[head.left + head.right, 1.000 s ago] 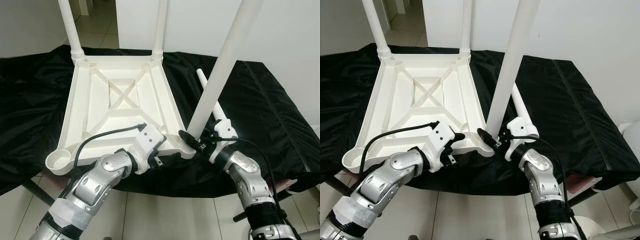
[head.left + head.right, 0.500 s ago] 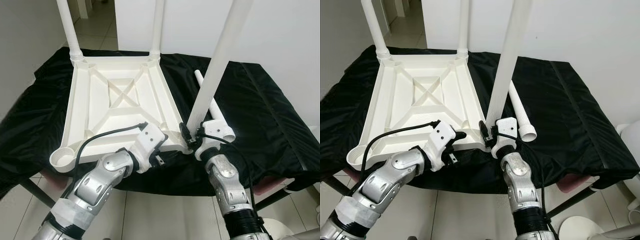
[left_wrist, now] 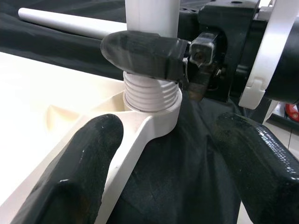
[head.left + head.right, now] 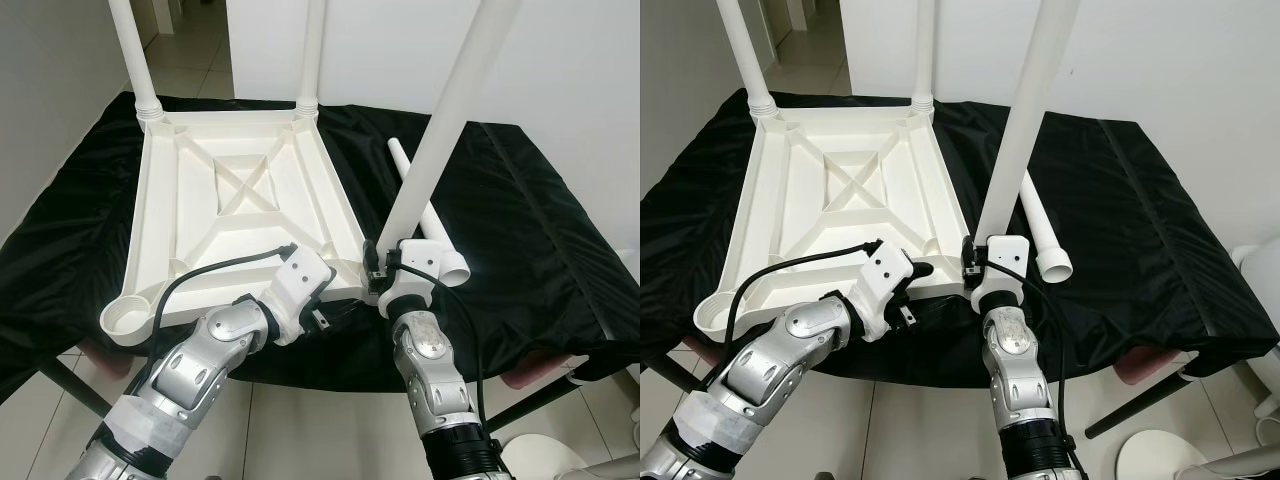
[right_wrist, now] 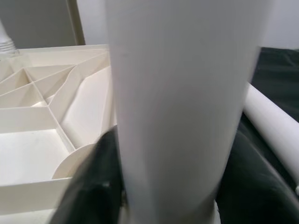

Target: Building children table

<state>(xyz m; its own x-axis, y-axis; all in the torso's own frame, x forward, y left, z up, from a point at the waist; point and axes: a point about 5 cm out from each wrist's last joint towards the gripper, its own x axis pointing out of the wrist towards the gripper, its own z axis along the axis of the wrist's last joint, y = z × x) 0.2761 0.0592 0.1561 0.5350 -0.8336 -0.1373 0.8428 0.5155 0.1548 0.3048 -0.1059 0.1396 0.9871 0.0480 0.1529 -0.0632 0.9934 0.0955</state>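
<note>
Nearest to us, our left gripper [image 4: 330, 295] rests at the front edge of the white tabletop [image 4: 240, 215], which lies upside down on a black cloth [image 4: 520, 220]. In the left wrist view its two black fingers [image 3: 79, 172] are spread wide, one on each side of the corner socket [image 3: 156, 109], and they hold nothing. Just beside it, our right gripper [image 4: 378, 268] is at the same near right corner. Its fingers are closed around the bottom of a white table leg [image 4: 445, 120], right above the ribbed screw end that sits in the socket. This leg stands a little tilted and goes up out of the picture. In the right wrist view the leg [image 5: 182, 107] stands between the two dark fingers [image 5: 100, 186]. Behind the right gripper, a loose leg [image 4: 425, 215] lies flat on the cloth, close to the right side of the tabletop. The near left corner socket [image 4: 125, 320] is open, with no leg in it. At the far end, two more legs stand upright in the far corners, the far left leg [image 4: 135, 55] and the far right leg [image 4: 312, 55]. Behind them we see a white wall [image 4: 400, 50] and a tiled floor [image 4: 190, 60].
</note>
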